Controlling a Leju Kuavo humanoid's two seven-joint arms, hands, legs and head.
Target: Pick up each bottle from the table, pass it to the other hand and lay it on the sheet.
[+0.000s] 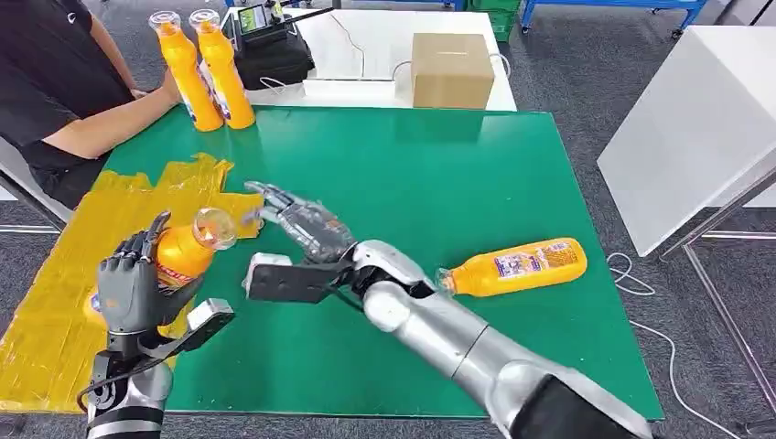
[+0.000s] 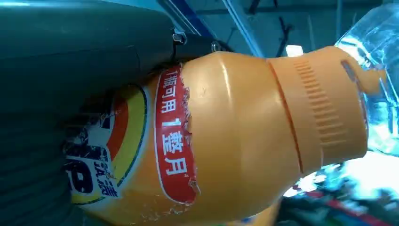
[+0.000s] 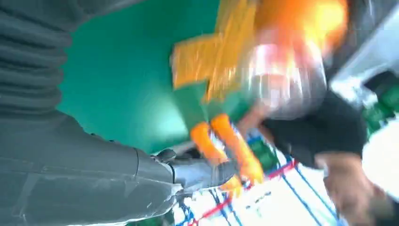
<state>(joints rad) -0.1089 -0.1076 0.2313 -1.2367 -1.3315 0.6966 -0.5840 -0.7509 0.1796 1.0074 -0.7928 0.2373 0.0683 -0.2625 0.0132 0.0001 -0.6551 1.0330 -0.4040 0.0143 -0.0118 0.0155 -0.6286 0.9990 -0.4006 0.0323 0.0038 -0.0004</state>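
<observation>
The left hand (image 1: 137, 283) is grey and dark, with hard ribbed parts; its fingers wrap around an orange bottle (image 1: 183, 249) and hold it up in the air, above the near edge of the yellow sheet (image 1: 55, 302); the bottle leans, with its clear see-through cap pointing toward the right hand (image 1: 297, 219). In the left wrist view the held bottle (image 2: 235, 136) looks smooth and shiny, round like a fat tube; it gets thin at the neck, where there are little ridges; its label is red, yellow and blue, and the red part is torn and rough at the edge.

The right hand is shiny silver and dark; its fingers are spread apart and hold nothing; the fingertips are just beside the cap of the held bottle, and I cannot tell if they touch it. The right wrist view is too blurry to tell the fingers.

The sheet is yellow and crinkly, made of strips like tape; it lies on the left part of the flat green table (image 1: 412, 183).

A second bottle (image 1: 517, 267) lies on its side on the green table, to the right of the silver arm. Two more bottles (image 1: 206, 69) stand up straight at the far left corner, touching each other; a person's arm (image 1: 119, 119) rests next to them. A brown cardboard box (image 1: 450, 69) sits behind the table.
</observation>
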